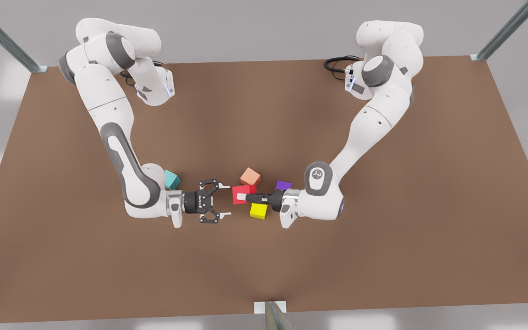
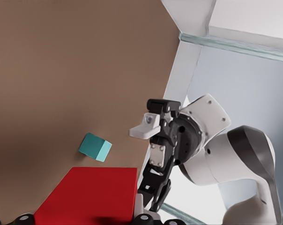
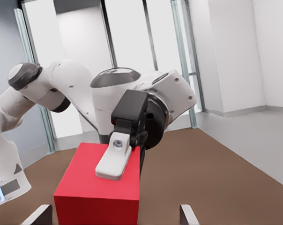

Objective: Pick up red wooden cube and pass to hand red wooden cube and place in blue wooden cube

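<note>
Left claw [image 1: 244, 197] is clamping the seemingly light, rigid red wooden cube [image 1: 239, 190]; right claw [image 1: 226, 200], spread open, is facing its free sides.

You get bright, even, diffuse light with no glare. Shadows on the brown desk [image 1: 383, 256] are faint, soft patches under the arms. Pale walls and windows wash toward white in the right wrist view. Edges look slightly soft; straight lines stay straight.

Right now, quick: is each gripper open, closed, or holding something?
Left gripper: closed on the red cube.
Right gripper: open, holding nothing, jaws facing the cube.
</note>
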Action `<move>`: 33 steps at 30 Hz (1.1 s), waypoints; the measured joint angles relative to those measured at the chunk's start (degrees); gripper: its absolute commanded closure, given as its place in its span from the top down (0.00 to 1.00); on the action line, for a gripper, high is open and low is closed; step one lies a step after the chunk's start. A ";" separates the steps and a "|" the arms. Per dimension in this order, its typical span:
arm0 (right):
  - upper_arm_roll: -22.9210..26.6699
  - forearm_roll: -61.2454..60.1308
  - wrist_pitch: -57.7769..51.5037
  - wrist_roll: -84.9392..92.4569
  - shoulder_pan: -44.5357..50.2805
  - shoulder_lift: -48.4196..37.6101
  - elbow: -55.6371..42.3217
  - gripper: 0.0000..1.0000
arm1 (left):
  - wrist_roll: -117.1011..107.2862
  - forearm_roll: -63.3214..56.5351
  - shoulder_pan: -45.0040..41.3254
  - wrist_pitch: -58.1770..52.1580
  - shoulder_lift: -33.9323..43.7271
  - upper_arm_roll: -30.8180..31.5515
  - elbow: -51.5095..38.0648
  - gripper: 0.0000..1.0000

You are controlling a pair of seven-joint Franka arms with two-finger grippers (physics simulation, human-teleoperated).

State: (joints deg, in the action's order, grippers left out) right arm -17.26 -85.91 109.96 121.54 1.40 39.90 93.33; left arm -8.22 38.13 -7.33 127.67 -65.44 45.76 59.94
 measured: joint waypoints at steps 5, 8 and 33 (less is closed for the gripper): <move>-0.66 -0.65 -0.17 3.40 -0.62 -0.80 1.98 1.00 | 0.91 0.02 -0.04 0.53 -0.11 -0.01 -0.01 0.58; -1.08 -0.81 -0.27 5.08 -0.67 -0.83 2.38 1.00 | 1.36 0.02 -0.04 0.72 -0.13 -0.01 0.01 0.58; -1.70 -6.02 1.68 12.08 2.68 2.34 1.84 1.00 | 2.88 -0.01 -1.16 2.64 -0.15 -0.01 -0.03 0.58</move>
State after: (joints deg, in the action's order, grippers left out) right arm -18.96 -91.93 111.64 133.62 4.07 42.24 95.16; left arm -5.34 38.12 -8.49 130.31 -65.59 45.75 59.90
